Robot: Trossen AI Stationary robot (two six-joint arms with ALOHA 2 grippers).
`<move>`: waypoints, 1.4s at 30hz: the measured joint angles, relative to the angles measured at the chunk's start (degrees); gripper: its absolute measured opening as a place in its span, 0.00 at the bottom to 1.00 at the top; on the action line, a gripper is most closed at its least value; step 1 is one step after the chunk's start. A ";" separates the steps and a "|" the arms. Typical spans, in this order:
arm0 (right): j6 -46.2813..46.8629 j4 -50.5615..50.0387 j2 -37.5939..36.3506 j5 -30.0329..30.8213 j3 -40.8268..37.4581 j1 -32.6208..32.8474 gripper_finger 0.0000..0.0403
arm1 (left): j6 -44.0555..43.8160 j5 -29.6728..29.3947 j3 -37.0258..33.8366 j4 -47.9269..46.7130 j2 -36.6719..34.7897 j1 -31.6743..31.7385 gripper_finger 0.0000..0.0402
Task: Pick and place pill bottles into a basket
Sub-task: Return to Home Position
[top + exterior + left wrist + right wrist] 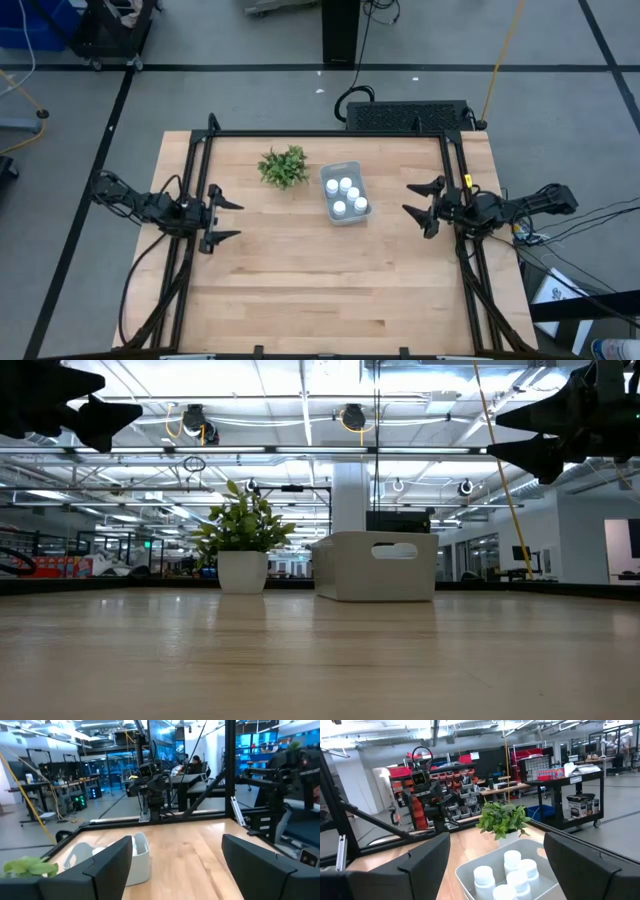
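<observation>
Five white pill bottles (352, 194) standing close together inside the basket (340, 170), near the middle of the wooden surface (300, 290) and just beside a small green plant (283, 166). Left pincer (238, 220) spread wide and empty, raised over the surface's left edge, well apart from the basket. Right pincer (408, 199) likewise spread, holding nothing, raised at the right side, pointing toward the basket.

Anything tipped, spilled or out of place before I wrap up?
Nothing stands out. Five pill bottles stand in the basket, the plant is upright beside it, and the left pincer and right pincer hang open, away from both.
</observation>
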 joint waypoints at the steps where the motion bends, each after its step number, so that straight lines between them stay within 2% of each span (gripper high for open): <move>1: 0.00 -0.04 0.00 0.01 0.00 0.00 0.78 | -0.55 0.05 0.00 0.00 0.00 0.00 0.77; 42: 0.00 -0.04 0.02 0.01 -0.04 0.00 0.78 | -2.37 -0.12 0.00 -0.07 0.00 0.00 0.77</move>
